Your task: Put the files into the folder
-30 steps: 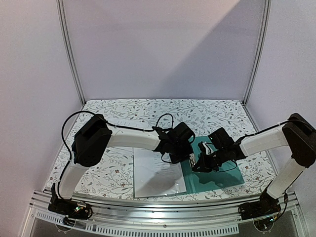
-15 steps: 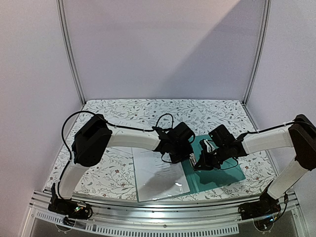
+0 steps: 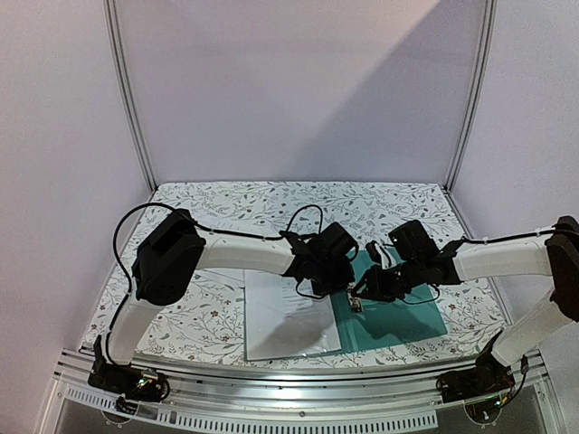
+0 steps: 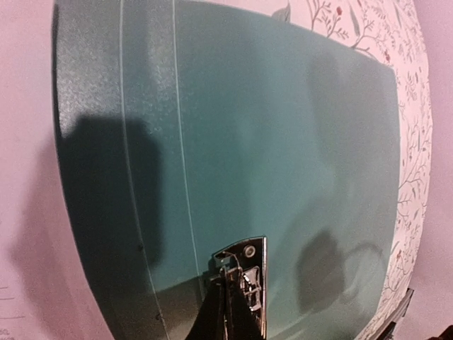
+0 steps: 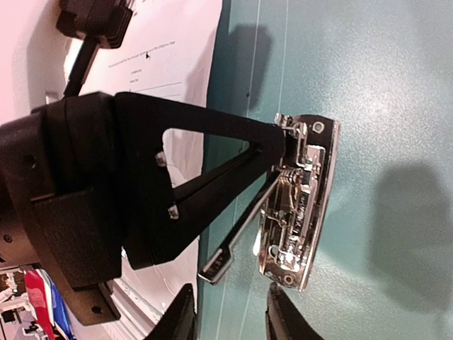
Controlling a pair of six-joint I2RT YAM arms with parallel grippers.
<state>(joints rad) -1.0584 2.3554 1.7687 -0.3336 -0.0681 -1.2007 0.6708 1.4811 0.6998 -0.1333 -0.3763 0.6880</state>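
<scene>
The teal folder (image 3: 398,316) lies open on the table and fills the left wrist view (image 4: 283,142). Its silver clip (image 3: 355,299) sits by the spine (image 4: 249,273), with the black lever (image 5: 237,234) raised off it. My left gripper (image 3: 347,287) is shut, its tips (image 4: 230,278) resting on the clip's (image 5: 301,205) end. My right gripper (image 3: 366,291) is open just right of the clip; in its wrist view (image 5: 230,320) the lever's end lies just ahead of the gap. The files (image 3: 285,321) lie on the folder's left side (image 5: 177,71).
The table has a floral cloth (image 3: 271,208). A metal rail (image 3: 289,398) runs along the near edge. White panels and two metal posts (image 3: 131,99) close in the back and sides. A black cable (image 3: 303,217) loops over the left wrist.
My right gripper has moved left and a little farther out, closer to the clip, and has risen higher. The left gripper stays on the clip.
</scene>
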